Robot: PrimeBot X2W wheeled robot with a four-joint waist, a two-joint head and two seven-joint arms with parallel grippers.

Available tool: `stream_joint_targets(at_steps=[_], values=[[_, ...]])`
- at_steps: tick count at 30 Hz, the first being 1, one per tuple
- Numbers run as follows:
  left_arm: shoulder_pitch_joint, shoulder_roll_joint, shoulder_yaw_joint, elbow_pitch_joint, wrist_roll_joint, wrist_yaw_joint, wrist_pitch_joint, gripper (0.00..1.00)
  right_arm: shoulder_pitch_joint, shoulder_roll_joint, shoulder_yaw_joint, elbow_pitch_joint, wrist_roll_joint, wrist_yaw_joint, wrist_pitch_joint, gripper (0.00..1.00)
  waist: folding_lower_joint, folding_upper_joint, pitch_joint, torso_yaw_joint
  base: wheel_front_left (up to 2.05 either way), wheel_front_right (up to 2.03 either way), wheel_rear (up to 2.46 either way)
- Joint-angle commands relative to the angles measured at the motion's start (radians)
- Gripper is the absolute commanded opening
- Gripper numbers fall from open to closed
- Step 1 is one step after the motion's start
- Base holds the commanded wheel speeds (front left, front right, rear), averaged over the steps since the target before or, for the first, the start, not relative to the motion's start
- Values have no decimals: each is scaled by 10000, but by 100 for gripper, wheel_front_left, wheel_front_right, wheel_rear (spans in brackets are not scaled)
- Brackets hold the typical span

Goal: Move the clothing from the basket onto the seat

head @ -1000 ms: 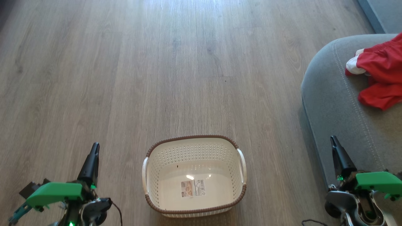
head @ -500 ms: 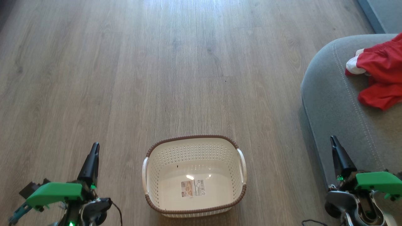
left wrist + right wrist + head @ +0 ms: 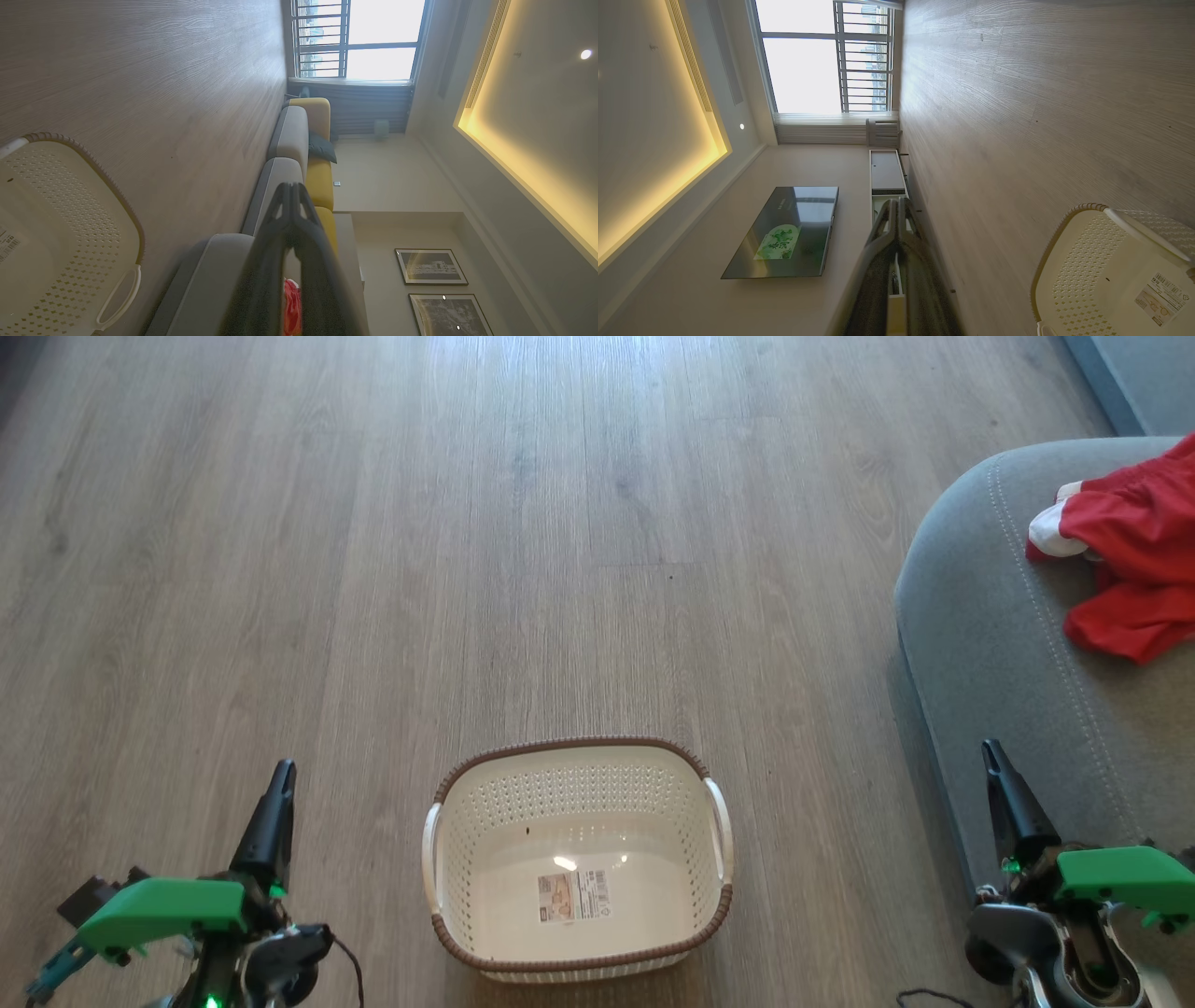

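Nothing is changing over the last second: the head view is showing the same scene throughout, with both arms holding at rest and no object shifting. The basket (image 3: 569,744) is standing on the wooden floor (image 3: 467,569) near the robot, between the two arms. It is showing a bare bottom with just a sticker (image 3: 572,896) inside, and no fabric is lying in it. The clothing (image 3: 1134,555), red with a small white patch, is lying bunched on the seat (image 3: 999,644) at the far right, well apart from the basket. It is running off the right edge of the view, so I cannot tell how many garments are there. The left gripper (image 3: 282,773) is hanging over the floor to the left of the basket, its two dark fingers pressed together and carrying nothing; the left wrist view is showing the tips meeting. The right gripper (image 3: 991,751) is hovering to the right of the basket, just beside the near left edge of the seat, likewise closed and empty. Taken together, the stillness and the emptied basket are suggesting that the transfer is finished and the arms are simply parked. Nothing is remaining to pick up, and no further reach is looking necessary. The red pile is resting well inside the seat's rounded edge, so it is not looking likely to slide off.
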Motion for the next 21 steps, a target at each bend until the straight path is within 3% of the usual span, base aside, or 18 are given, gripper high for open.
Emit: stream_joint_targets(at_steps=[1, 21], values=[[-477, 85, 341, -331, -64, -96, 75, 0, -558, -37, 171, -383, 59, -2, 59, 0, 0, 0, 0, 0, 0, 0, 0], [-477, 85, 341, -331, -65, -96, 74, 0, -558, -37, 172, -383, 60, -2, 59, 0, 0, 0, 0, 0, 0, 0, 0]])
